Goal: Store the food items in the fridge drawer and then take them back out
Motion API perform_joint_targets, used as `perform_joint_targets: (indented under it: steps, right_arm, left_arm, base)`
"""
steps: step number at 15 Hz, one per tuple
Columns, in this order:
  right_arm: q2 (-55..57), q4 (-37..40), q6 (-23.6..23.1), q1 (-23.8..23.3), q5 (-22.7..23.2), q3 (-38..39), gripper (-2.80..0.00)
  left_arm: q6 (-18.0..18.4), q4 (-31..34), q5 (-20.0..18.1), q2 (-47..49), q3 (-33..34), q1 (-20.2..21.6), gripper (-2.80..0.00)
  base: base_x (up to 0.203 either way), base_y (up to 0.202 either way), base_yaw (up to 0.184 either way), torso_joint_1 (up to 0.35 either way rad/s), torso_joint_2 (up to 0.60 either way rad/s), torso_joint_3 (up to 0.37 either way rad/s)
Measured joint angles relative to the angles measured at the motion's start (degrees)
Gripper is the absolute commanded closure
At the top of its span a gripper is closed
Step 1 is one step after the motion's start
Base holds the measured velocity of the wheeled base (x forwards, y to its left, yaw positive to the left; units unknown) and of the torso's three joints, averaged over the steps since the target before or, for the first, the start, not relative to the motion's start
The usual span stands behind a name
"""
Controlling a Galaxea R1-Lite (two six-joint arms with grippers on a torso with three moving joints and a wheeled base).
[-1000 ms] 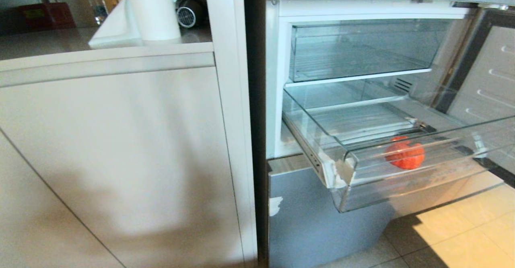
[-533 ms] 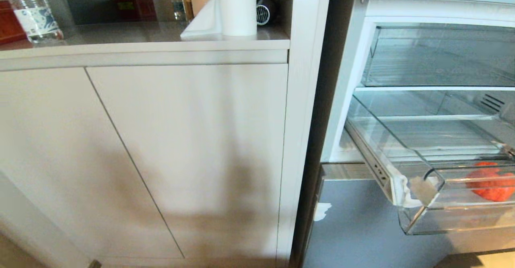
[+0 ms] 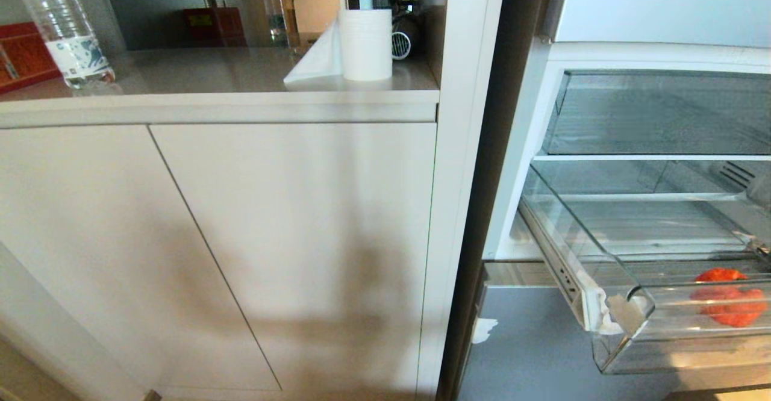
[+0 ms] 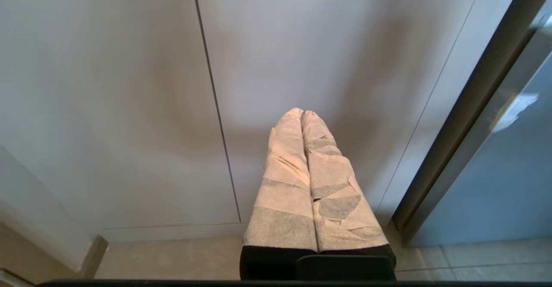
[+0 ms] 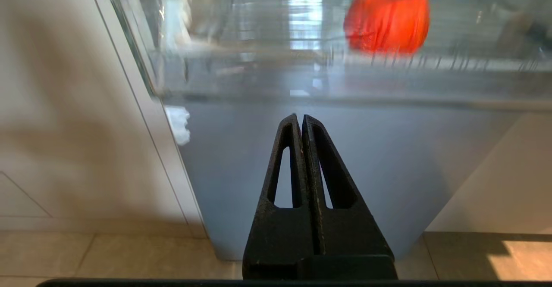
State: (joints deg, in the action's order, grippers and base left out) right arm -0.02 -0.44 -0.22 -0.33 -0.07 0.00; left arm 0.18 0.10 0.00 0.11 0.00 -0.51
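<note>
Orange-red food item [image 3: 729,301] inside pulled-out fridge drawer [image 3: 620,329] — untouched

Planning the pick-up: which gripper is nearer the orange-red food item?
Right. The right gripper hangs below the fridge drawer holding the food item; the left gripper faces the cabinet door.

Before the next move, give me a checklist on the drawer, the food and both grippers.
1. Fridge drawer pulled out: ok.
2. Orange-red food item lying inside the drawer: ok.
3. Right gripper ready to grasp: not ok, fingers shut, empty, pointing at the grey panel below the drawer.
4. Left gripper free: ok, shut on nothing, facing the cabinet door.
5. Other food items left to handle: cannot tell, only one shows.
</note>
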Motion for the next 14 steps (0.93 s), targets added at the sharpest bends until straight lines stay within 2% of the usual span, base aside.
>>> perform_joint_targets:
  steps: [9, 12, 14]
  right_arm:
    - [0.0, 0.0, 0.1, 0.0, 0.0, 0.0, 0.00]
    - [1.2, 0.1, 0.0, 0.0, 0.0, 0.0, 0.00]
    - [6.2, -0.1, 0.1, 0.0, 0.0, 0.0, 0.00]
  left_arm:
    - [0.0, 0.0, 0.0, 0.0, 0.0, 0.0, 0.00]
    - [0.0, 0.0, 0.0, 0.0, 0.0, 0.0, 0.00]
    - [0.0, 0.0, 0.0, 0.0, 0.0, 0.0, 0.00]
  base:
    - [0.000, 0.000, 0.000, 0.270, -0.56, -0.292]
    - [0.000, 0.000, 0.000, 0.042, -0.09, -0.039]
    - [0.000, 0.000, 0.000, 0.000, 0.00, 0.000]
